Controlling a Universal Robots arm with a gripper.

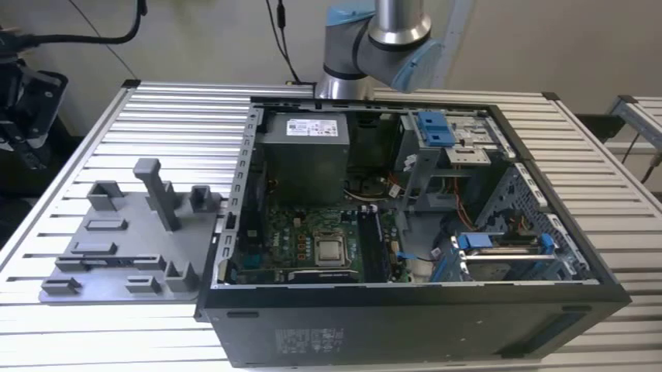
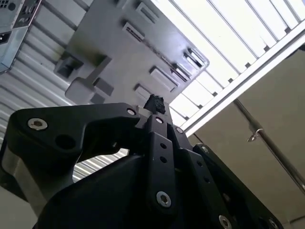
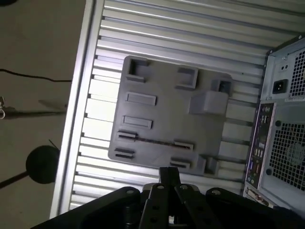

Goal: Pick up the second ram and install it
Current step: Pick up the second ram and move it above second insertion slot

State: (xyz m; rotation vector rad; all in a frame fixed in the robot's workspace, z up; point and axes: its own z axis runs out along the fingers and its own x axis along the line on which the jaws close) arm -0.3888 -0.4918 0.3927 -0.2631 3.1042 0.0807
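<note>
My gripper (image 3: 169,174) hangs well above the grey plastic tray (image 3: 162,112), with its black fingers (image 2: 155,104) pressed together and nothing between them. A long thin dark strip (image 3: 155,141), seemingly the second ram seen on edge, lies in a slot across the tray's middle. In the exterior view it shows as a dark strip (image 1: 108,261) near the tray's front. The tray (image 1: 114,275) sits on the slatted table at the exterior view's left, beside the open computer case (image 1: 414,232). Dark memory slots (image 1: 370,242) run next to the processor socket (image 1: 329,249) on the motherboard.
The arm (image 1: 373,35) rises behind the case. A tall grey post stands on the tray. The case's rear panel with ports and a fan grille (image 3: 281,143) borders the tray. The table edge (image 3: 76,95) drops to the floor, with cables beyond it.
</note>
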